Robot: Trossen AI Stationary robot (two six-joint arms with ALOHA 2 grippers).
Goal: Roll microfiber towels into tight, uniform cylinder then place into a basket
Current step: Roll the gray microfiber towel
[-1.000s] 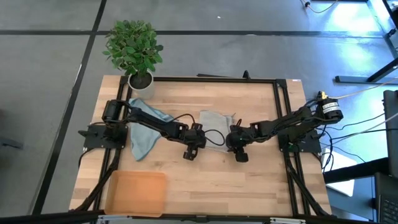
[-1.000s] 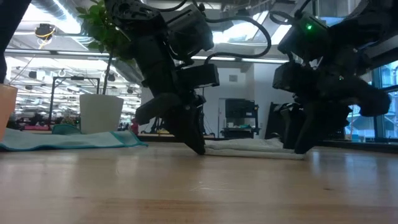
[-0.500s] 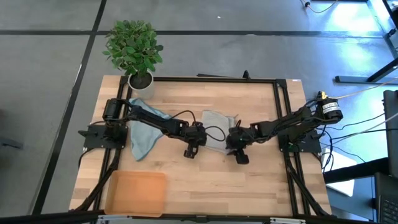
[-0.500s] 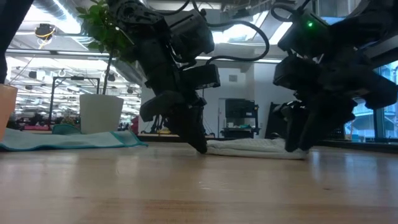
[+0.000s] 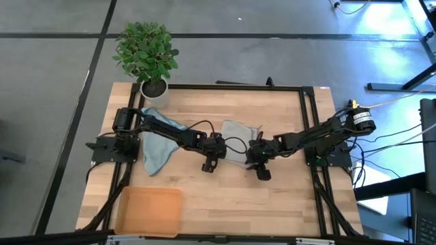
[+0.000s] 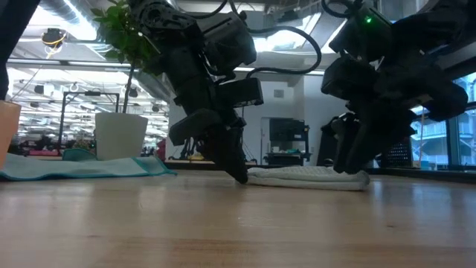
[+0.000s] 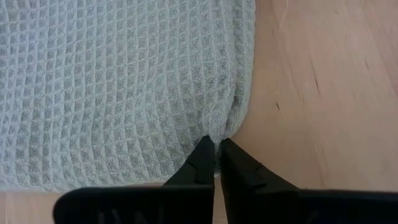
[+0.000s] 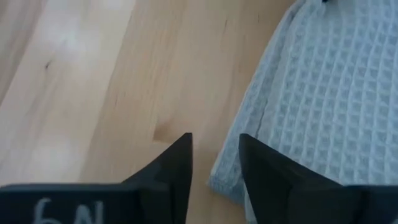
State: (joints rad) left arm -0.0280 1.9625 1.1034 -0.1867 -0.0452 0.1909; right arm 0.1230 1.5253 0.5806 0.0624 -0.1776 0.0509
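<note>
centrally, on the wooden table (image 5: 204,197), the pale grey-green waffle-weave towel (image 5: 235,132) lies flat with both arms meeting at its near edge. the left gripper (image 7: 216,152) is fully closed, its two dark tips pressed together on the towel's hem at one near corner, where the cloth puckers into a small fold between them. in the low view this gripper (image 6: 239,174) points steeply down with its tips at table level against the end of the cloth (image 6: 309,177).

the right gripper (image 8: 215,146) stands at the opposite near corner of the same towel (image 8: 317,93) with its fingers apart; the hem corner lies just by the gap, under the inner edge of one finger, and nothing is clamped. from above, the right gripper (image 5: 259,167) sits at the towel's near right edge. in the low view its tips (image 6: 343,165) hang just clear of the cloth's upper surface.

the second towel (image 5: 158,144), light blue-teal, lies spread and unrolled toward the left side of the table, partly beneath the left arm. the orange-tan basket (image 5: 150,211) rests at the near left corner, a small gap from the blue-teal towel. a potted plant (image 5: 147,54) in a white pot stands at the far left corner.
</note>
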